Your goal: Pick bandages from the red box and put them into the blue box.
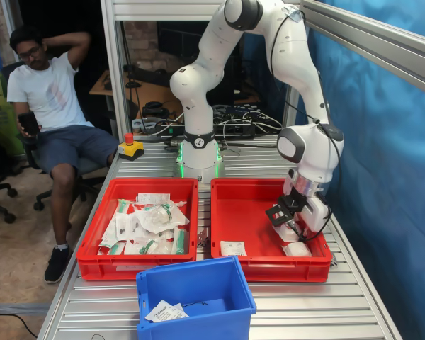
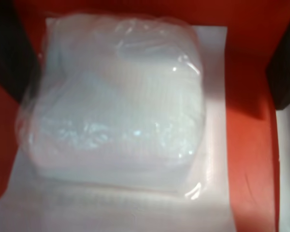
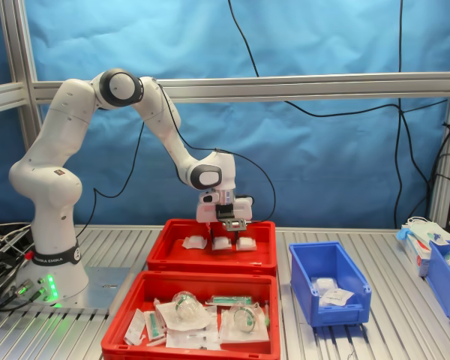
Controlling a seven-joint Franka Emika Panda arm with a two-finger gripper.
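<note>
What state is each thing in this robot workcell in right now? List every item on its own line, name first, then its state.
gripper: lowered into the red box, fingers astride a bandage, not shut.
bandage under the gripper: lying flat, wrapped.
red box: mostly bare floor, few bandages.
second red crate: crowded with packets.
blue box: open, holding a paper packet.
</note>
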